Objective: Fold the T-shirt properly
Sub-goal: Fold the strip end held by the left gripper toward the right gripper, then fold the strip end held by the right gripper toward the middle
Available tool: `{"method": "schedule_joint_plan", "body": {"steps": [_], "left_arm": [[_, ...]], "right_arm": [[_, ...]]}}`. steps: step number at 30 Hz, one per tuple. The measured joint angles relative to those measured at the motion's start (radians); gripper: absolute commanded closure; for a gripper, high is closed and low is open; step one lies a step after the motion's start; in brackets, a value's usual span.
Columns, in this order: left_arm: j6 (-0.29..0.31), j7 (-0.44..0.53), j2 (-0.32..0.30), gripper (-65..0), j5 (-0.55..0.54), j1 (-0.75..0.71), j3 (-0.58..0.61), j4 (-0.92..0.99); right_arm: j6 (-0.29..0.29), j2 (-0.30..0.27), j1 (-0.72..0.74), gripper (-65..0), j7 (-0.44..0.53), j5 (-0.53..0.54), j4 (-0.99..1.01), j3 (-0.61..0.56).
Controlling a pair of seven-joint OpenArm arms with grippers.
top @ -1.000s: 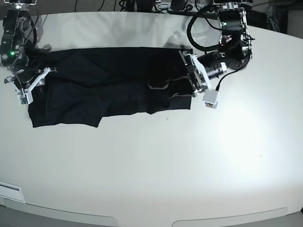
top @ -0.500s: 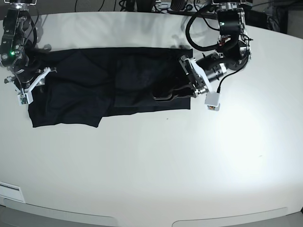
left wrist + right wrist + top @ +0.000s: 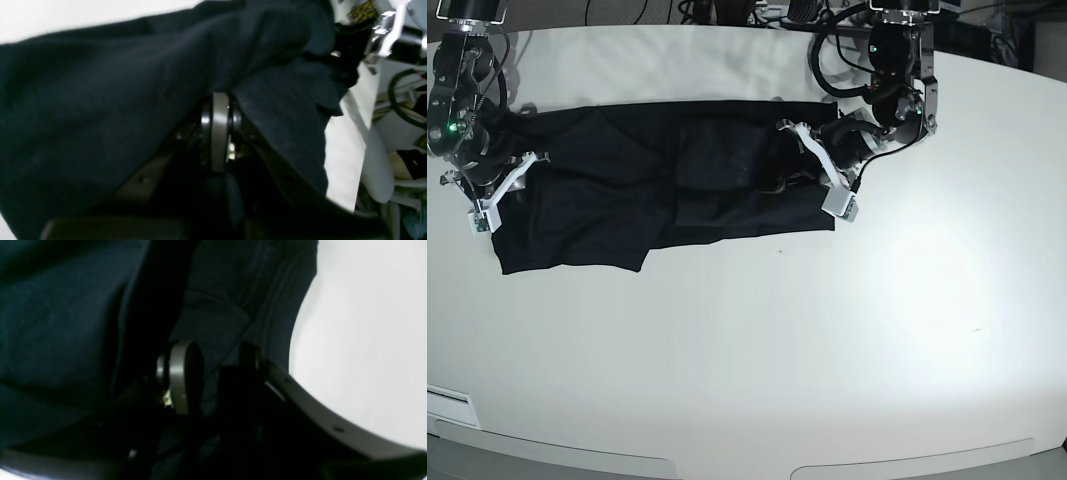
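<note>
Black cloth is what you see most: the T-shirt lies flat on the white table, and its right edge has hardly moved since a second ago. Your left gripper was about half open then; now it is squeezed tight on the shirt, well inside its edge. Your right gripper is partly open with cloth between its fingers. The wrist views are dim but show black cloth around the fingers.

white table, black cables behind far edge, small dark speck on tabletop
</note>
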State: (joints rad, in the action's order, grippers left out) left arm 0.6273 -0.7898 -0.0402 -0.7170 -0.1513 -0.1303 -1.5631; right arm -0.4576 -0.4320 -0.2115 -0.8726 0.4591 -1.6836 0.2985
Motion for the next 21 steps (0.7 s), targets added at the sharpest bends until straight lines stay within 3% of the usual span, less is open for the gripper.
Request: {"method": "schedule_joint_plan", "body": {"steps": [4,8,12,14,16,21], "left_arm": [[0.006,0.004,-0.029,0.0,-0.003,0.002,0.001,0.015],[0.008,0.001,-0.088,0.0,-0.019,0.002,0.005,0.015],[-0.015,-0.008,-0.142,0.0,-0.06,0.002,0.004,0.013],[-0.018,-0.025,-0.163,0.0,-0.089,0.005,0.004,0.014],[-0.018,-0.064,-0.176,0.0,-0.114,0.017,0.004,0.014],[-0.03,-0.124,-0.176,0.0,-0.137,0.055,0.004,0.017]], "right_arm": [[-0.007,0.003,0.046,-26.3,-0.03,0.066,-0.063,0.016],[-0.004,0.0,0.106,-35.0,-0.057,0.068,-0.147,0.11],[0.091,-0.016,0.115,-36.1,-0.098,0.06,-0.152,0.234],[0.119,-0.019,0.102,-36.1,-0.117,0.107,-0.127,0.291],[0.117,-0.018,0.087,-36.1,-0.147,0.192,-0.064,0.328],[-0.001,-0.013,0.077,-36.1,-0.26,0.436,0.177,0.345]]}}
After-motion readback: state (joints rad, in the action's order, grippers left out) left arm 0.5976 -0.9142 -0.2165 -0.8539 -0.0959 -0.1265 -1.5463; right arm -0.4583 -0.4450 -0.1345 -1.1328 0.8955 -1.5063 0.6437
